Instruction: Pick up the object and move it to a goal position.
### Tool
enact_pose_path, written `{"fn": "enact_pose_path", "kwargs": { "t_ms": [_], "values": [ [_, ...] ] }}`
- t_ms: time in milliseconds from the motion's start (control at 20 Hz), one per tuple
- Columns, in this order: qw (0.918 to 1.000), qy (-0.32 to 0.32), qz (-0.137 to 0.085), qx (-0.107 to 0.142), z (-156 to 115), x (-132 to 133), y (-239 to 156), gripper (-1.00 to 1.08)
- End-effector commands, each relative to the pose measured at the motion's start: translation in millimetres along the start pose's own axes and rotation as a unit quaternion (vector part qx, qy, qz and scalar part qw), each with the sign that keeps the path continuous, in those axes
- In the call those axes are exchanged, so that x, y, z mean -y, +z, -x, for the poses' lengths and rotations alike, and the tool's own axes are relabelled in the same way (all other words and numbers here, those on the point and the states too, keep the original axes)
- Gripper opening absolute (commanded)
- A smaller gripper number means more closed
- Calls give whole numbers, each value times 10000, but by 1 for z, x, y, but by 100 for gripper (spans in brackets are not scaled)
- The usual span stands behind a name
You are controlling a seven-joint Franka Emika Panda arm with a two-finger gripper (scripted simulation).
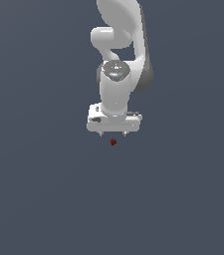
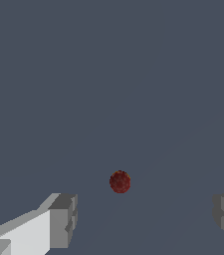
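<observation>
Dark red ball (image 1: 113, 142) (image 2: 120, 182) – lying loose on grey floor (image 1: 44, 199) | my gripper (image 1: 113, 134) (image 2: 143, 219) just above it – fingers (image 2: 62, 219) wide apart, nothing held

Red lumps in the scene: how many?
1. The dark red lump sits just below the open gripper in the exterior view; the wrist view shows it between the fingers, untouched. No other shows in either view.
</observation>
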State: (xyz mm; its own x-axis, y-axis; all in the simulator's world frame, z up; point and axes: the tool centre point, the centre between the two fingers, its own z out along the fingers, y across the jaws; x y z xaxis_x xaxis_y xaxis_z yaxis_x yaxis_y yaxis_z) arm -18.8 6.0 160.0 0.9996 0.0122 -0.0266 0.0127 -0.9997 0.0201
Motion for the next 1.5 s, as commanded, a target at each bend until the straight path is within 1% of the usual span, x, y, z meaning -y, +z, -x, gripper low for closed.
{"fn": "enact_pose_path", "kwargs": {
  "t_ms": [0,400,850,1150,1450],
  "values": [
    [10000,0,0,0,0,0,0,100],
    [9998,107,-93,116,5,5,0,100],
    [9999,74,-94,117,5,5,1,100],
    [9997,-188,-85,104,7,4,6,100],
    [9976,-677,-71,82,10,3,16,100]
  ]
}}
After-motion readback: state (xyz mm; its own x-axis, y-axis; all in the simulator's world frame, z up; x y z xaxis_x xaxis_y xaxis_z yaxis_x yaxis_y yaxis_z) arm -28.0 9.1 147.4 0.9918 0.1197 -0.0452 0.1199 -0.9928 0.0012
